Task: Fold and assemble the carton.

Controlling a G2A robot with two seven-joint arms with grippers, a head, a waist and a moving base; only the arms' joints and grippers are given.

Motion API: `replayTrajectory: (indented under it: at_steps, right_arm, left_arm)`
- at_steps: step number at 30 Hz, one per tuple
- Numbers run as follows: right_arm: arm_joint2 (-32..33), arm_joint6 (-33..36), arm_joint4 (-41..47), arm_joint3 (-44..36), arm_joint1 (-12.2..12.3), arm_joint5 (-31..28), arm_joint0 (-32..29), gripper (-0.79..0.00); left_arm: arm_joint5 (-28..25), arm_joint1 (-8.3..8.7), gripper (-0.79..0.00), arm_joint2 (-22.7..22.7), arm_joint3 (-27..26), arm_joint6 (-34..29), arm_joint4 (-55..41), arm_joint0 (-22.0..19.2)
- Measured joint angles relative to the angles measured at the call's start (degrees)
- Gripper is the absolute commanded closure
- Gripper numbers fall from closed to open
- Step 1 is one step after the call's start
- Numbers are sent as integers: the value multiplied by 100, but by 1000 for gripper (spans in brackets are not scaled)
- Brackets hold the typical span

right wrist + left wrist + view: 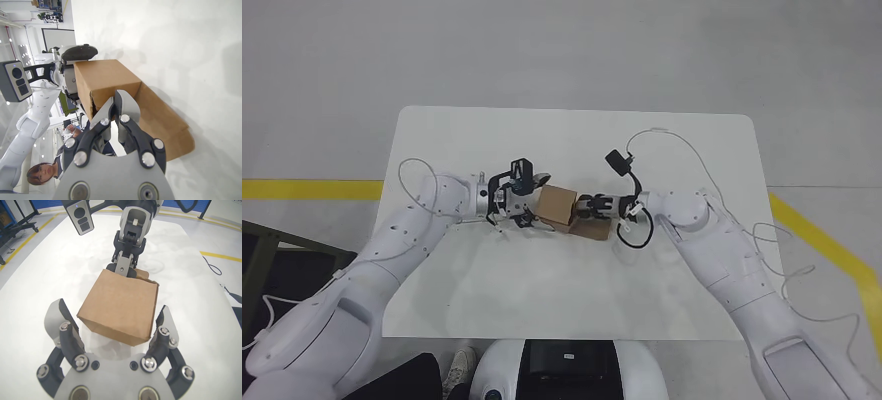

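Right jaws pinch carton (121, 306) wall — left jaws spread, flanking it

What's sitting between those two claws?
The carton, as the top view shows: the left gripper is open at one end, and the right gripper pinches the other.

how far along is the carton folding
Done: the carton body is held squared up above the table. In hand: the right tool is shut on its edge at one end, the left tool open around the other end. Left: the long flap lying out flat is not folded in.
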Motion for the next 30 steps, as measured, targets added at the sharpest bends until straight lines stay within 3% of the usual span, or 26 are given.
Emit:
replayTrajectory:
  at_steps: [20,30]
  right_arm:
    - [59,-72,72,74,-35,-78,80,0]
    - [725,79,-99,-313,219,47,-239,0]
  left_arm:
    - [-85,-94,-785,275,1,174,91,48]
    - [-38,-85,-785,132,-52,65,-13,142]
